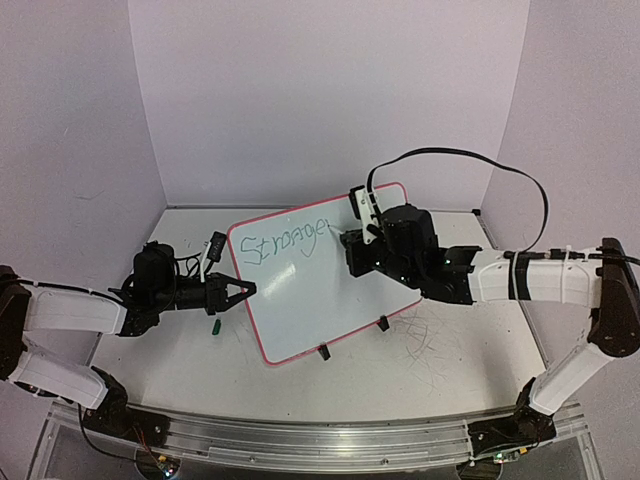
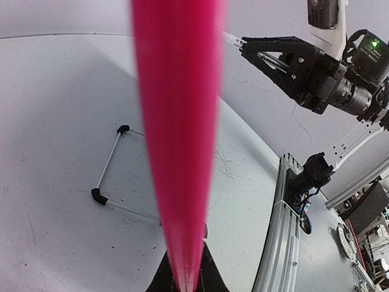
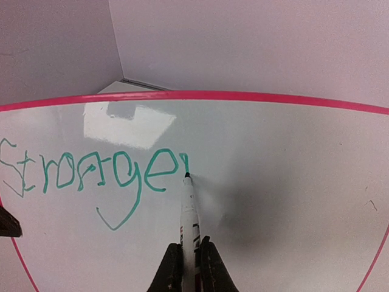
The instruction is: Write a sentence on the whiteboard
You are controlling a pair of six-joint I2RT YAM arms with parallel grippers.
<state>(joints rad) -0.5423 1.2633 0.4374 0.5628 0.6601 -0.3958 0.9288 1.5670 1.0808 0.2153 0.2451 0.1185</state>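
The whiteboard (image 1: 330, 300) stands tilted on its two black clip feet (image 1: 322, 352). Green handwriting (image 1: 285, 243) on it reads "Stronge" plus the first stroke of another letter (image 3: 91, 173). My left gripper (image 1: 240, 290) is shut on the board's left red-pink rim, which runs up from the jaws in the left wrist view (image 2: 182, 152). My right gripper (image 1: 350, 243) is shut on a white marker (image 3: 190, 219). The marker's tip (image 3: 186, 176) touches the board just right of the last "e". The right gripper also shows in the left wrist view (image 2: 243, 44).
A small green marker cap (image 1: 214, 326) lies on the table left of the board. Old pen scribbles (image 1: 430, 340) mark the table to the right. A metal rail (image 1: 300, 440) runs along the near edge. A thin wire bracket with black ends (image 2: 109, 164) shows left of the rim.
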